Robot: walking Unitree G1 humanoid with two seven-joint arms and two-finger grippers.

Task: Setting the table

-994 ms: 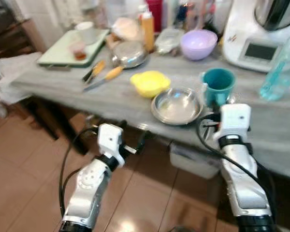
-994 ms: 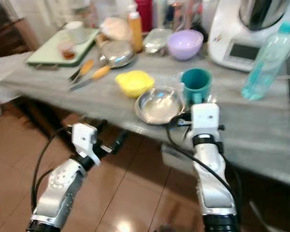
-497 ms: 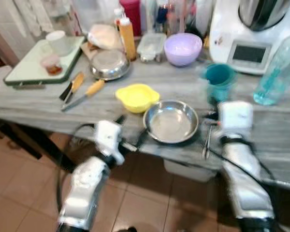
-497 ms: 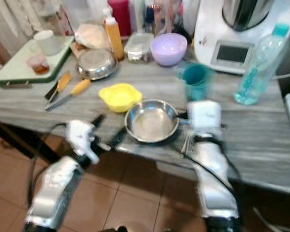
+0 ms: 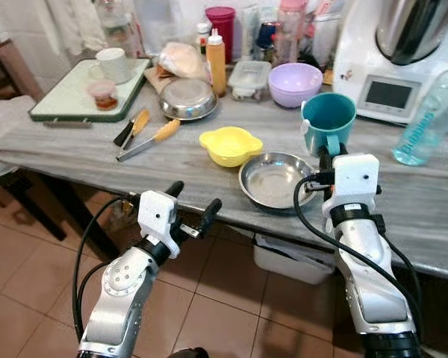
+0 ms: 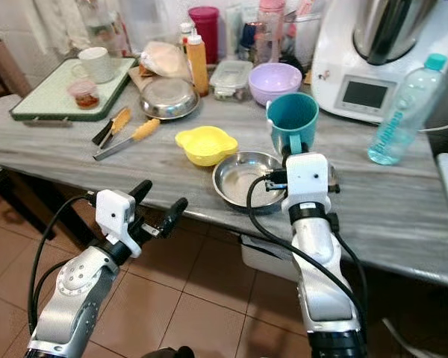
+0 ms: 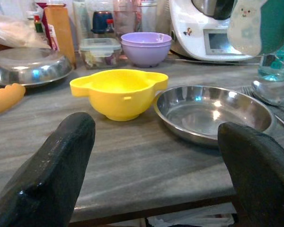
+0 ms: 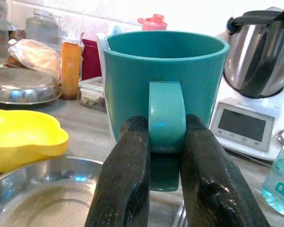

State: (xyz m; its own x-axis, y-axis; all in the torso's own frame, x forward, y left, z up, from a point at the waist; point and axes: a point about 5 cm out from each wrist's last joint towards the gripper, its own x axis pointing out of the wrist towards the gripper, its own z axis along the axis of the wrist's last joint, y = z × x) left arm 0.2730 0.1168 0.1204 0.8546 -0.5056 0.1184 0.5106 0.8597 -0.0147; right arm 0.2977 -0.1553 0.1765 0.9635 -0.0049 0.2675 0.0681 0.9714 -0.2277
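Lifted now, the mug hangs above the table, right hand pinching its handle; left hand waits open beside the steel plate.

The worktop is seen from above by both head views, angled forward and down — the same scene, slightly offset. From each wrist it is viewed low and close, along the black fingers. The yellow bowl and steel dish are shared by all views.
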